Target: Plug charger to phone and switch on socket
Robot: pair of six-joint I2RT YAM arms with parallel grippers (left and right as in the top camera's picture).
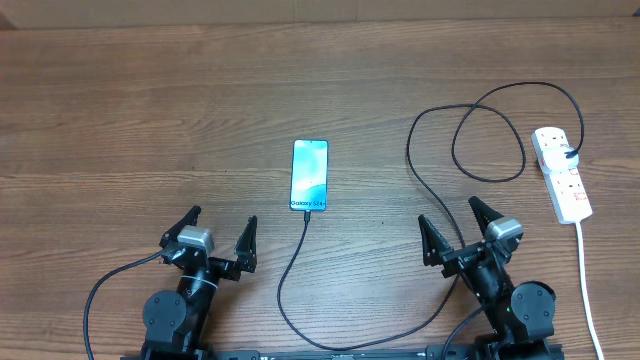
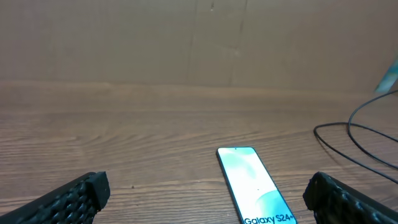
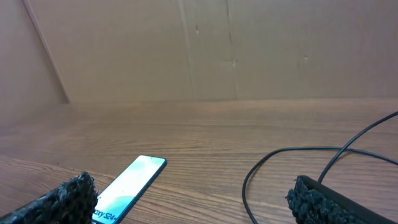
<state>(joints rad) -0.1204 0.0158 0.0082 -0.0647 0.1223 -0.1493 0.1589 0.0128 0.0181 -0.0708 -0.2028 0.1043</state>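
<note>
Charger, a thin black looping cable (image 1: 279,292), looks light and limp, its tip at the near end of the slim teal-screened phone (image 1: 310,175) mid-table, seating unclear, so pinch just behind the plug; left gripper (image 1: 223,215) and right gripper (image 1: 447,209) gape empty.

The overhead view looks straight down on the whole bench (image 1: 120,110) from high above. Both wrist views sit low and near the bench top, facing forward to a brown wall (image 2: 124,37). All three views share the phone (image 1: 309,175) and part of the charger (image 1: 407,150).
</note>
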